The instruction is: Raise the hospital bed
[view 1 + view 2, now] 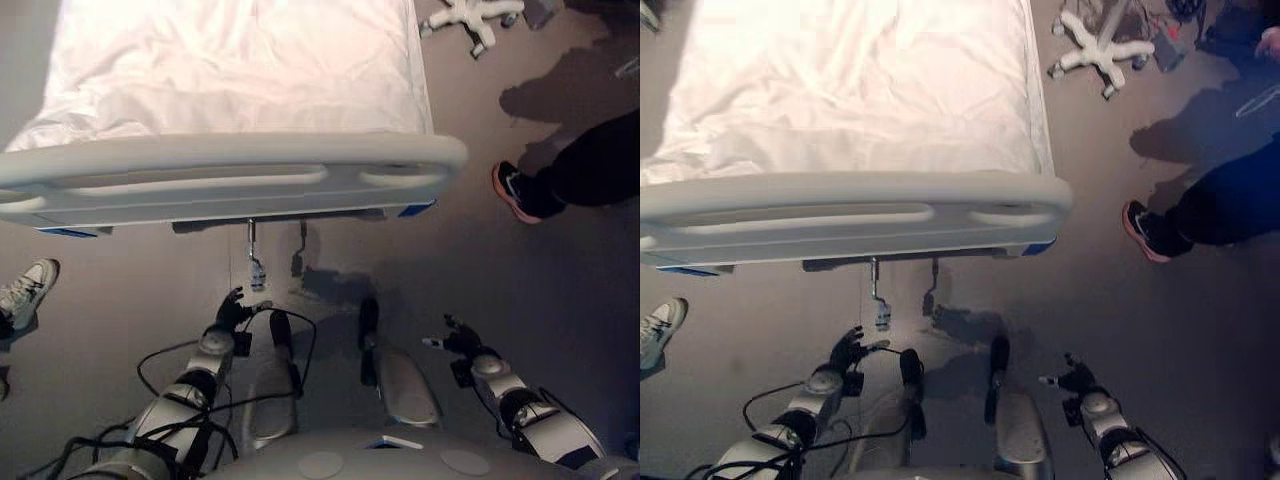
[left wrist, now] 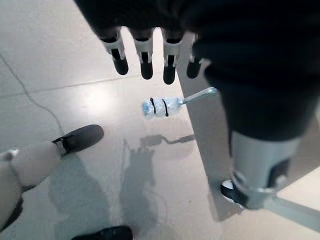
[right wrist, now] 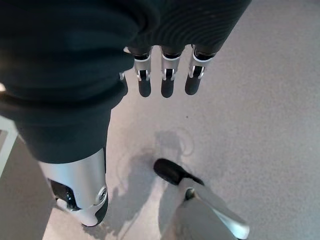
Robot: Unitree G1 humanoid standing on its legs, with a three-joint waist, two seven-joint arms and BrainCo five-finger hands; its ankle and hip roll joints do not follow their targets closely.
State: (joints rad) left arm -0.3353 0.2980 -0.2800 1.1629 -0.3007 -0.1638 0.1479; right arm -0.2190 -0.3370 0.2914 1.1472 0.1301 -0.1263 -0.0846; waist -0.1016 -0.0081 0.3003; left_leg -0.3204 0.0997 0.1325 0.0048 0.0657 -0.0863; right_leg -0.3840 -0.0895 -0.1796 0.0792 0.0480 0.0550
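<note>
One bed [image 1: 230,170] with a white sheet [image 1: 240,60] stands ahead, one crank [image 1: 256,270] hanging under its footboard just beyond the left hand [image 1: 232,308], fingers straight and empty; the right hand [image 1: 458,340] hangs loose, well apart.

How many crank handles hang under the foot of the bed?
1, below the footboard: the crank handle right in front of the left robot hand. Others may be hidden.

White-sheeted hospital bed [image 1: 240,70], crank handle [image 1: 256,272] apparently hanging below footboard [image 1: 230,178]
</note>
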